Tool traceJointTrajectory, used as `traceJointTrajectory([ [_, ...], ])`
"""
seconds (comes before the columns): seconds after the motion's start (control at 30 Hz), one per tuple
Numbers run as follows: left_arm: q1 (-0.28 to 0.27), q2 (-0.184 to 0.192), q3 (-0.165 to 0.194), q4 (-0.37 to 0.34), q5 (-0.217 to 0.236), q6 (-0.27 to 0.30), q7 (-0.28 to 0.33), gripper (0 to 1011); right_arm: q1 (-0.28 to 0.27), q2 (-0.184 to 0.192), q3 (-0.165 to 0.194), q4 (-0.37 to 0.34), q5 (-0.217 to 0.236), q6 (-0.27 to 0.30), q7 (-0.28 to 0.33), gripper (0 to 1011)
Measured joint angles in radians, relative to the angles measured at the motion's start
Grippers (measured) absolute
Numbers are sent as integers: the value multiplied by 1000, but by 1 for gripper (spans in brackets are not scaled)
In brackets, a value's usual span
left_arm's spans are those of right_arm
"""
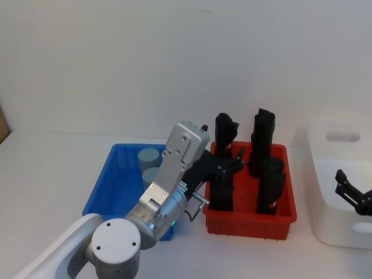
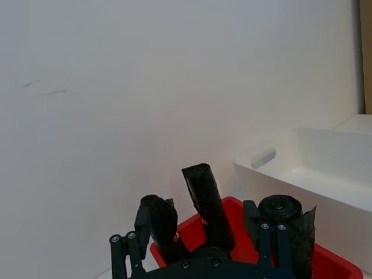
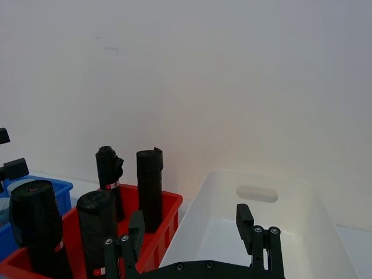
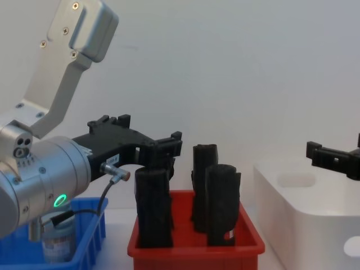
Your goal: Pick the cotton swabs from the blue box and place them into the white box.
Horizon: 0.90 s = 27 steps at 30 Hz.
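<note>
The cotton swabs (image 1: 150, 157) sit in the blue box (image 1: 102, 187); the chest view shows their label, too tiny to read. The left gripper (image 2: 196, 216) at the red bin (image 1: 250, 222) and the right gripper (image 3: 190, 221) over the white box (image 1: 331, 224) both gape wide, empty.

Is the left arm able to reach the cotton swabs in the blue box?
Probably yes: the cotton swabs stand uncovered in the blue box, and the open left gripper hangs beside, over the red bin.

Black rolls (image 1: 270, 183) upright in red bin (image 1: 250, 224).
</note>
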Motion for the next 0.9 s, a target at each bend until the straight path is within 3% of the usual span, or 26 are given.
traceJointTrajectory([
  [0.9,0,0,0,0,0,0,0,1004,0,0,0,0,0,0,0,1001],
])
